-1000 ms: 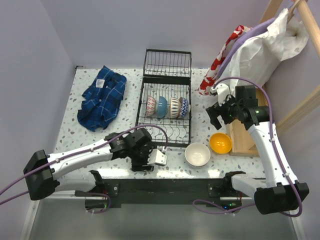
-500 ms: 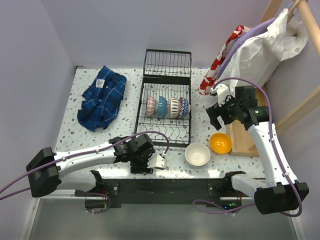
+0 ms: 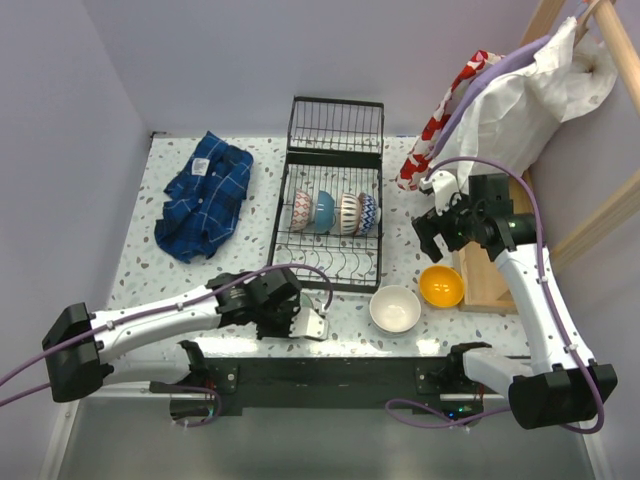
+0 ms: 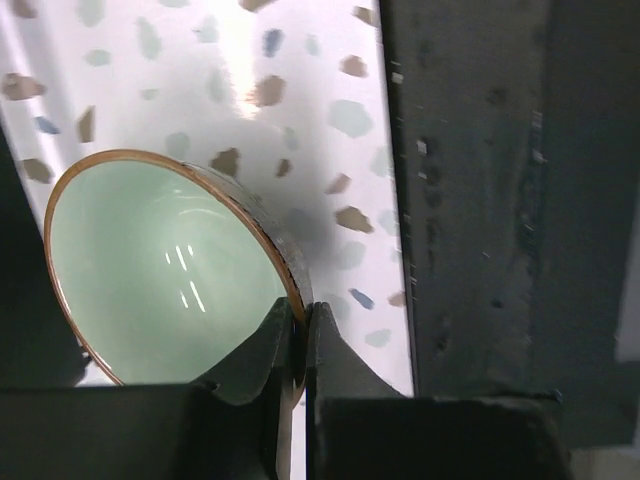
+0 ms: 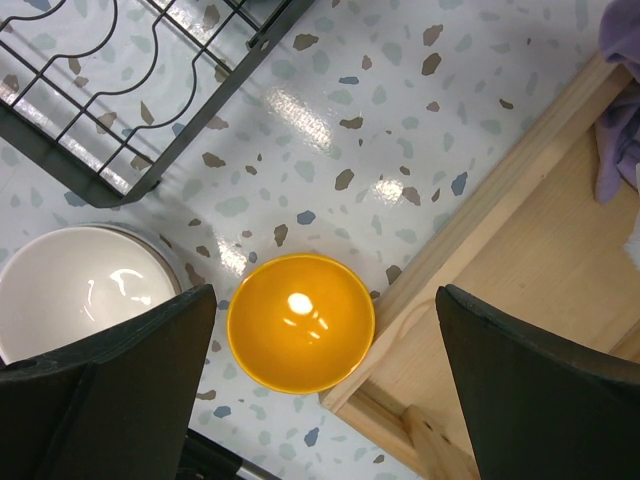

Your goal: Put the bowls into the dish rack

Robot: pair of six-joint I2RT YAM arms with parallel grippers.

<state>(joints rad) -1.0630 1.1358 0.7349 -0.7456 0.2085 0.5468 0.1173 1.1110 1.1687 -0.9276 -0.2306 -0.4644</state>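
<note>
Your left gripper (image 4: 300, 318) has its fingers pinched shut on the brown rim of a pale green ceramic bowl (image 4: 170, 270), down at the speckled tabletop (image 4: 300, 100) just off the near edge of the black wire dish rack (image 3: 330, 265). Your right gripper (image 5: 320, 310) hangs with fingers spread wide, holding nothing, above a glossy orange bowl (image 5: 300, 322) off the rack's near right corner, with a plain white bowl (image 5: 80, 285) just beside it. Four patterned bowls (image 3: 335, 212) stand on edge in a row inside the rack.

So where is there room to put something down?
Bare tabletop lies between the blue plaid shirt and the dish rack; the rack's front tines are empty too. Crowded right of the rack: white bowl, orange bowl, wooden tray.
</note>
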